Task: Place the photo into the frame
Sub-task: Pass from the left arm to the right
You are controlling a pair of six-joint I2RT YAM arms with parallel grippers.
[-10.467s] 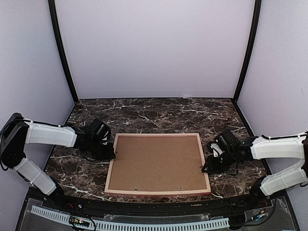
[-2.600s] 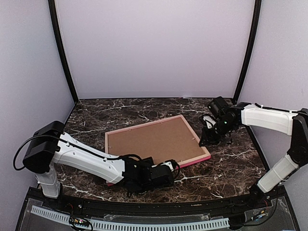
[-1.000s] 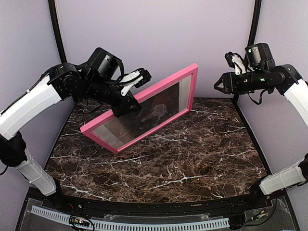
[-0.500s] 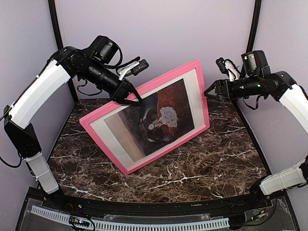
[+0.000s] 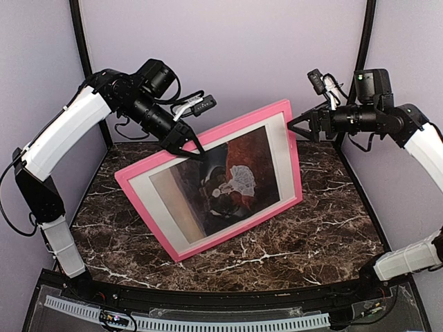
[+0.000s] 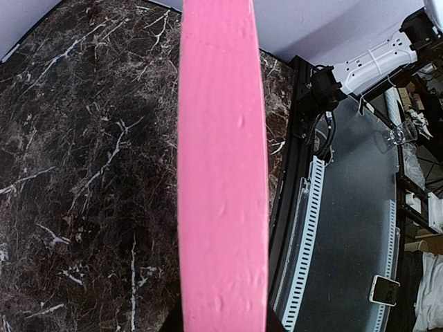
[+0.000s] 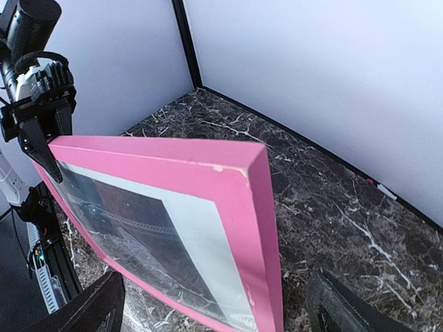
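Right jaws wider, astride frame [image 5: 235,128] corner

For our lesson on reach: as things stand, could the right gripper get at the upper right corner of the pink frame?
Probably yes. The right gripper stands open just beside that corner of the frame, nothing lies between, and the left gripper holds the top rail.

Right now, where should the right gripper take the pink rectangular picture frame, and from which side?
Take the pink rectangular picture frame by the upper end of its right-hand rail, coming edge-on from the right. It is held tilted by the left gripper on its top rail; the thin rail suits the open right gripper, the broad glazed face likely would not.
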